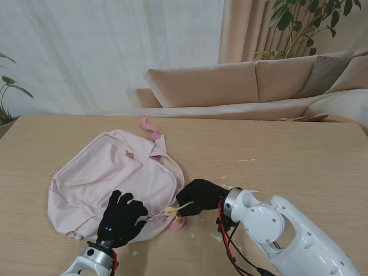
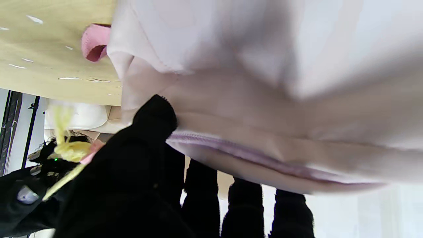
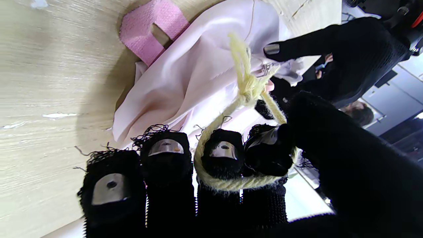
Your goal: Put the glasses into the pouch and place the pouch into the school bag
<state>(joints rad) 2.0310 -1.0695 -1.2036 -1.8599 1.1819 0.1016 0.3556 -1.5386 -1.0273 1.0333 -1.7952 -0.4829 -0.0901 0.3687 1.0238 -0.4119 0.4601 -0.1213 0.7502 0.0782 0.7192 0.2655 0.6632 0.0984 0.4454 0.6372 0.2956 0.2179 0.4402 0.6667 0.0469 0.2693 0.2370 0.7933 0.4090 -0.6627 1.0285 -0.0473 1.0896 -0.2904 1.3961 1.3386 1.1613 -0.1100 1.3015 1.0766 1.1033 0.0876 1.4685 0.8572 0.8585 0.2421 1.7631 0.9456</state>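
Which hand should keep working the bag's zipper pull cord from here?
Right. The right hand already has the yellow cord looped around two fingers, tied to the zipper pull. The left hand lies spread on the pink school bag, better placed to steady it.

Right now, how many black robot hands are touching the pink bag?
2. The left black-gloved hand rests on the near edge of the pale pink fabric school bag. The right black-gloved hand is at its right corner, fingers through a yellow cord loop.
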